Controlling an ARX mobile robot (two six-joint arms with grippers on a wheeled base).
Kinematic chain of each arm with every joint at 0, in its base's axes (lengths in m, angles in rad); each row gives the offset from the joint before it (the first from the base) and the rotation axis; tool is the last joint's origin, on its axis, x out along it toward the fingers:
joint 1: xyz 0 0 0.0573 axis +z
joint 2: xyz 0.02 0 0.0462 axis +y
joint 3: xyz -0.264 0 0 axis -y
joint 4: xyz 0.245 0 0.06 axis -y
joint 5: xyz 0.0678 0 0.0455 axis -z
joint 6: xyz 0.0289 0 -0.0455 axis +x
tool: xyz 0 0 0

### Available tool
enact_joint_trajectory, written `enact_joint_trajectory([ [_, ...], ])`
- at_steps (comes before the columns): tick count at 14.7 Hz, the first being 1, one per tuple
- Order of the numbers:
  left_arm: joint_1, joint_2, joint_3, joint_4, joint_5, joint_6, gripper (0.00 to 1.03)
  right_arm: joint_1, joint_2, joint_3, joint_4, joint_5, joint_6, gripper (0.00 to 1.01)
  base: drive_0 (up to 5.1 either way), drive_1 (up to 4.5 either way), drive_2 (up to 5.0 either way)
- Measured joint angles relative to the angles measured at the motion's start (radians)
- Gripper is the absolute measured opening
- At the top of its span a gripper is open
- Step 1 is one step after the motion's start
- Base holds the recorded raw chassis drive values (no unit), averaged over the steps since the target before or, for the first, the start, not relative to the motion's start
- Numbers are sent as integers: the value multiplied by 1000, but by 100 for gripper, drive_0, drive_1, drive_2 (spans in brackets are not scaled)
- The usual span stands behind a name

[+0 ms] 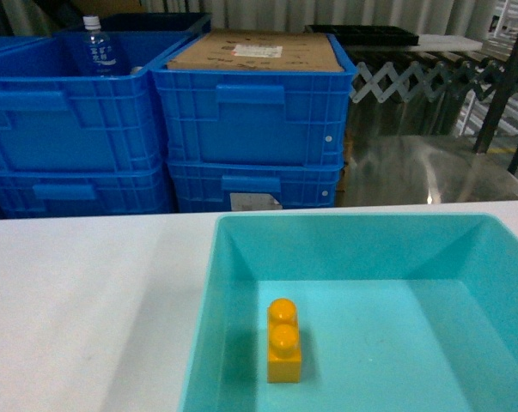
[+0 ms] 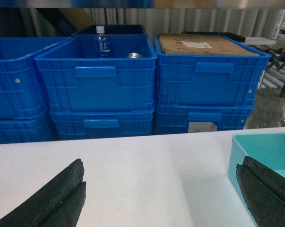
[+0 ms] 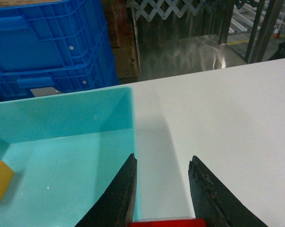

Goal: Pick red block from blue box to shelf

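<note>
Nearest the right wrist camera, I saw the right gripper (image 3: 163,198) with its dark fingers (image 3: 209,198) clamped on the red block (image 3: 168,222), of which only a thin red strip showed at the bottom edge of that view, between the finger bases. The gripper hung over the right wall of the blue box (image 3: 133,123), with one finger above the tray interior and the other above the white table (image 3: 227,118). In the head view I saw neither arm; the blue box (image 1: 233,283) sat on the table at lower right and held a yellow-orange two-stud brick (image 1: 284,342) standing on its floor near the left wall. The left wrist view showed the left gripper (image 2: 161,191) with its fingers (image 2: 57,194) spread wide apart and nothing between them, high over the table, the right-hand finger in front of the left wall of the blue box, by its far corner. Behind the table stood stacked dark blue crates (image 1: 250,120); one carried a sheet of cardboard (image 1: 254,51), another a water bottle (image 1: 95,47). I could not identify the shelf with certainty in any view.
</note>
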Motion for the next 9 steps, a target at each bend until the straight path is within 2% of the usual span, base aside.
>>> enact_joint_trajectory([
  [6,0,0,0,0,0,0,98,0,0,0,0,0,0,27,-136,-136,-136],
  [9,0,0,0,0,-1,0,98,0,0,0,0,0,0,27,198,-623,19],
])
